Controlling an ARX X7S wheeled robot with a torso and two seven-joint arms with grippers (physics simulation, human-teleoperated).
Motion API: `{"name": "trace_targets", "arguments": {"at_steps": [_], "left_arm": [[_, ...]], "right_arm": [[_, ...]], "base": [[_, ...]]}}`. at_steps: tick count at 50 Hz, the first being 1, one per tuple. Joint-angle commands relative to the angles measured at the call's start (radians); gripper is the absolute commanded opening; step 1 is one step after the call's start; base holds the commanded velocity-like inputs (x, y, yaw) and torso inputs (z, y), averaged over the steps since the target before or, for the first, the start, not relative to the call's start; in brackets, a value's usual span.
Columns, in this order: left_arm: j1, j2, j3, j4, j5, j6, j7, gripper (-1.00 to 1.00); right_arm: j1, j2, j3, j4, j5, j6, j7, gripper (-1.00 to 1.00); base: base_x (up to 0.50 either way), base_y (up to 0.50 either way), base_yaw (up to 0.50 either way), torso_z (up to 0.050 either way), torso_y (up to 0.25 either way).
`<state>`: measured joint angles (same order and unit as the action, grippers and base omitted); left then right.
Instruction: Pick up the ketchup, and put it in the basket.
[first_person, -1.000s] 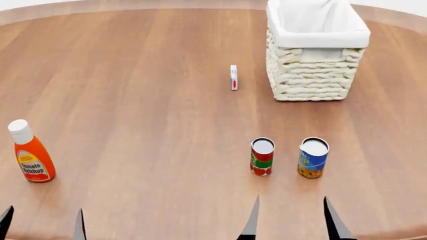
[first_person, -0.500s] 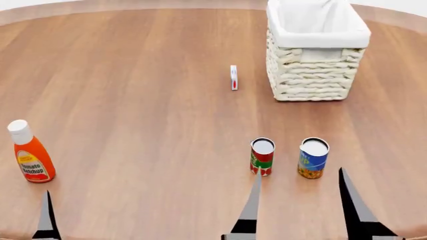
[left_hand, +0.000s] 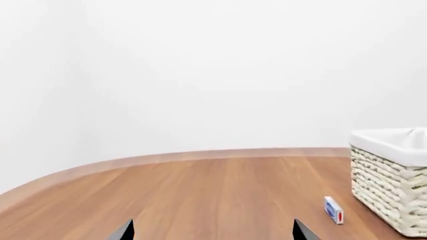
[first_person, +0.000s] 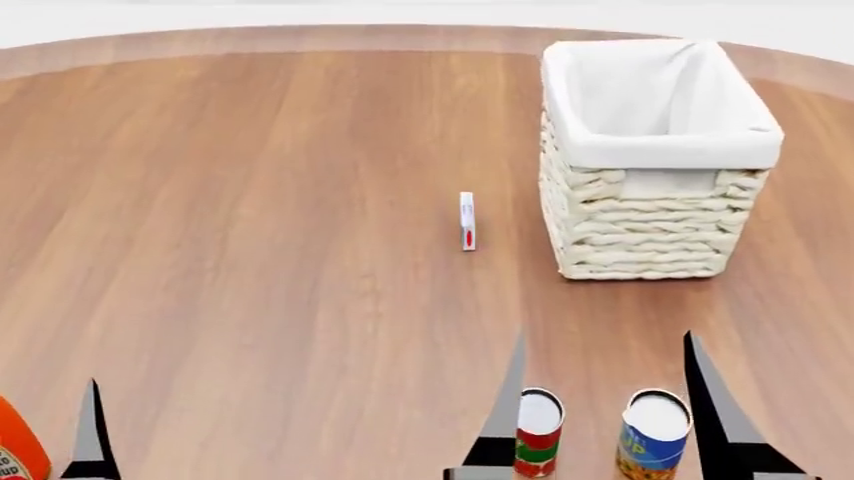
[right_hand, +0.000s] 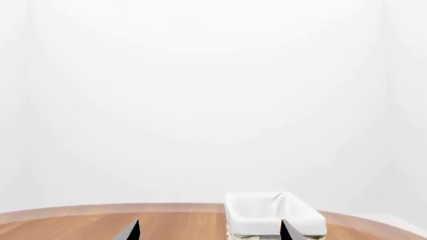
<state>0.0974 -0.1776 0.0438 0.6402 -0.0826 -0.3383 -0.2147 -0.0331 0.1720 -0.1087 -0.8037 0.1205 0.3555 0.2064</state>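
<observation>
On the round wood desk (first_person: 267, 200) before white walls: ketchup (first_person: 16, 455) at near left edge, basket (first_person: 654, 160) far right; right gripper (first_person: 601, 400) spread, empty; left gripper (left_hand: 212, 231) likewise.

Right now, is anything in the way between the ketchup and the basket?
Nothing big. Bare table lies between the ketchup and the basket. A small white box stands near the basket's left side, close to that path. The two cans sit nearer the robot, off it.
</observation>
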Motion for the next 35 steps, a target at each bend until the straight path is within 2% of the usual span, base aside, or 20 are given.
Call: {"name": "trace_targets", "arguments": {"at_steps": [1,35], "left_arm": [[0.001,0.014,-0.035,-0.02,-0.032,0.077,0.037,1.0],[-0.001,-0.005,-0.025,-0.033,-0.065,0.085,0.012,1.0]], "right_arm": [[0.009,-0.012,0.017,0.029,-0.005,-0.013,-0.019,1.0],[0.01,0.014,-0.002,0.035,0.013,-0.018,0.01,1.0]], "base": [[0.5,0.0,0.0,0.0,0.0],[0.5,0.0,0.0,0.0,0.0]]}}
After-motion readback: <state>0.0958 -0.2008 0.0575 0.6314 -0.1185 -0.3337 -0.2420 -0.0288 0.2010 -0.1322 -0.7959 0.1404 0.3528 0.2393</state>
